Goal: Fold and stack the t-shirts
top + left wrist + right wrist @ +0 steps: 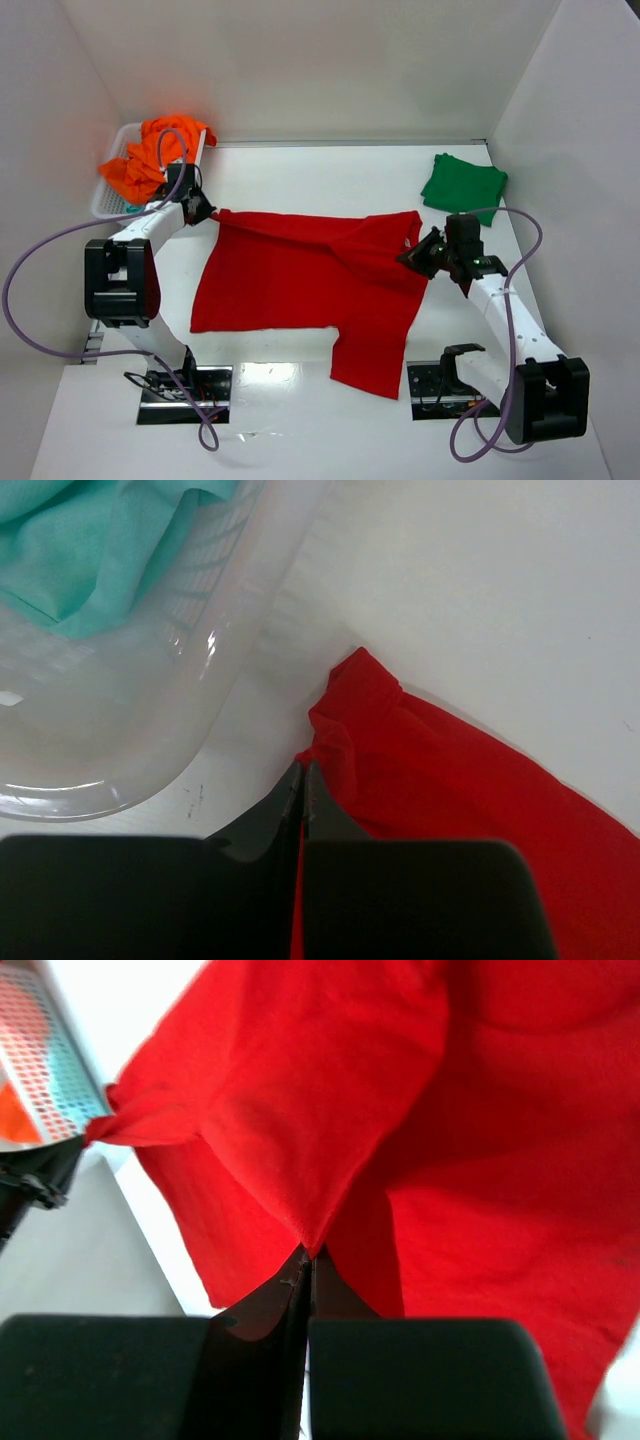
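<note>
Grips the red t-shirt (300, 280) at opposite ends, left gripper (205, 210) and right gripper (411, 257) each with jaws pinched tight on its cloth.

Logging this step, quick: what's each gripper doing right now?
Left gripper: shut on the red shirt.
Right gripper: shut on the red shirt.

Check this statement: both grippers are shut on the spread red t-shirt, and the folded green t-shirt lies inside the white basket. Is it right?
Not quite. The green t-shirt lies on the table at the far right, not in the white basket, as the top external view shows. The left gripper and right gripper are indeed shut on the red t-shirt.
</note>
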You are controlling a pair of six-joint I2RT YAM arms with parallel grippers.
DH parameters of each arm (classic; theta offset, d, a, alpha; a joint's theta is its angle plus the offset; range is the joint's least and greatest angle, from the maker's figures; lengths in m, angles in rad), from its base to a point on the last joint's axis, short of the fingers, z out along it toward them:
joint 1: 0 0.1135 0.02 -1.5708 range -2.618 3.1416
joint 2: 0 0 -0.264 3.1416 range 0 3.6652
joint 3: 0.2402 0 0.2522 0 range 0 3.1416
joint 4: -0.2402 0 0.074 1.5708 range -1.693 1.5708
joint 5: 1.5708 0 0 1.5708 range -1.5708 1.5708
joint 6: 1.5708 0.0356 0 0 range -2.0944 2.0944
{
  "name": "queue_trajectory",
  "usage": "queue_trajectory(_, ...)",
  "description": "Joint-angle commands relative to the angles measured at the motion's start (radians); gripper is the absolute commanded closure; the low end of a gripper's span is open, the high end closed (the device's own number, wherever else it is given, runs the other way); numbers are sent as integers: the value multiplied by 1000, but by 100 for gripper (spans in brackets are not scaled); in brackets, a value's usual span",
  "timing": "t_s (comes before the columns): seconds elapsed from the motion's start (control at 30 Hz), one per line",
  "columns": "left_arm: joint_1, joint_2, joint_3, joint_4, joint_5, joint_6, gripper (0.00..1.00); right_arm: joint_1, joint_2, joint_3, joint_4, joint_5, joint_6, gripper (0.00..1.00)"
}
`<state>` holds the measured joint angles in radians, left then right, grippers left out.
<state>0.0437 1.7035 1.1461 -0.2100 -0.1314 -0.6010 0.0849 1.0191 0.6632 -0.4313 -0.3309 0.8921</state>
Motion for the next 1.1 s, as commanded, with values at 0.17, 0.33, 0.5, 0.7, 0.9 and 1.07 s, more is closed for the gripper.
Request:
queue_trajectory(0.17,8,-33,-5,3,-27,12,100,24,-11,-69,29,-11,41,100)
queue_trajectory(0.33,8,-33,-5,3,-27,21,100,24,19,-79,20,16,22,85)
queue_trajectory(0.5,8,-33,-5,3,-27,21,100,24,30,-50,11,46,4,69)
queue_trajectory(0.7,8,-33,-14,-15,-17,21,100,24,65,-2,22,93,-7,24)
queue_trajectory(0.9,8,-33,-23,-15,-8,21,100,24,217,104,83,159,-77,15)
queue_trajectory(1.07,8,-33,-23,-15,1,21,100,24,325,148,131,211,-110,18)
